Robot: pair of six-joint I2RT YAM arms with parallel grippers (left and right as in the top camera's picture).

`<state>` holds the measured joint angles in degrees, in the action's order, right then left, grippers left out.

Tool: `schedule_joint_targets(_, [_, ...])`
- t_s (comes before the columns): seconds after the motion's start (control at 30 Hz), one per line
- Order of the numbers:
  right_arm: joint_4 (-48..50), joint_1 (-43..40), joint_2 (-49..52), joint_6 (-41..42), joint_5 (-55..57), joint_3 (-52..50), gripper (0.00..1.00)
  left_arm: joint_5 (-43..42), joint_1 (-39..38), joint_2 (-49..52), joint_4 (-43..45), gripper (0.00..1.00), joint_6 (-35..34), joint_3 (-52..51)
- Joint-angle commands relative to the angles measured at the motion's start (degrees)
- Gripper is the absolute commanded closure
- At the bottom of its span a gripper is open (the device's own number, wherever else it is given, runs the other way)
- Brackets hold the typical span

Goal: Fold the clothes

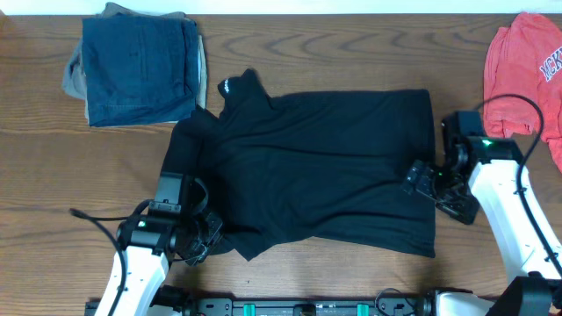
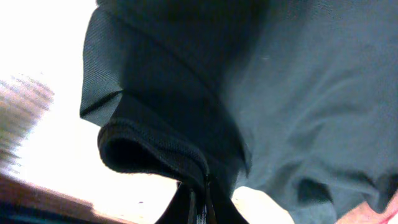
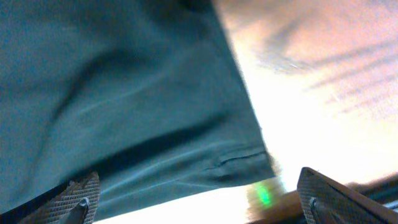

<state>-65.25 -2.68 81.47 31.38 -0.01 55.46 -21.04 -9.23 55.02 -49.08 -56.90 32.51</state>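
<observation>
- Garment (image 1: 325, 162): mid-frame, long axis left-right; collar at upper left, its white mark unreadable.
- Left gripper (image 1: 204, 239): lower left, clenched on garment's folded edge, hiding that corner.
- Right gripper (image 1: 428, 180): spread wide at right hem, grasping nothing.

You had a brown wooden table (image 1: 53, 175) under everything. On it the black garment (image 1: 334, 167) lay spread across the middle. A folded pile of blue denim and grey cloth (image 1: 140, 70) sat just beside its far left corner, and a red shirt (image 1: 518, 70) lay well apart at the far right edge.
</observation>
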Motion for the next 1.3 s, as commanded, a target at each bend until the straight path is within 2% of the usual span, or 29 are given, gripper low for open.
schedule_joint_targets(0.0, [0.11,-3.06,-0.04,1.81,-0.31,-2.03,0.01,0.96,-0.22,-1.79,-0.13,0.94,2.25,1.05])
schedule_joint_targets(0.1, [0.33,-4.68,-0.04,2.14,-2.93,-4.0,0.05,1.03,-0.24,-1.86,-0.13,0.94,2.47,1.05])
schedule_joint_targets(0.53, [8.26,-7.28,-0.04,8.94,-4.15,-15.52,0.06,1.01,-0.22,-1.86,-0.11,0.94,3.34,1.05])
schedule_joint_targets(0.77, [8.57,-7.28,-0.87,10.4,-6.54,-18.49,0.08,0.98,-0.24,-1.86,-0.15,0.94,3.87,1.05])
schedule_joint_targets(0.97, [6.62,-7.28,-5.9,10.82,-5.33,-20.17,0.07,0.98,-0.24,-1.86,-0.13,0.94,4.39,1.05])
schedule_joint_targets(1.27, [11.37,-7.28,-7.96,12.61,-8.61,-24.68,0.04,0.98,-0.24,-1.86,0.09,0.94,4.39,1.05])
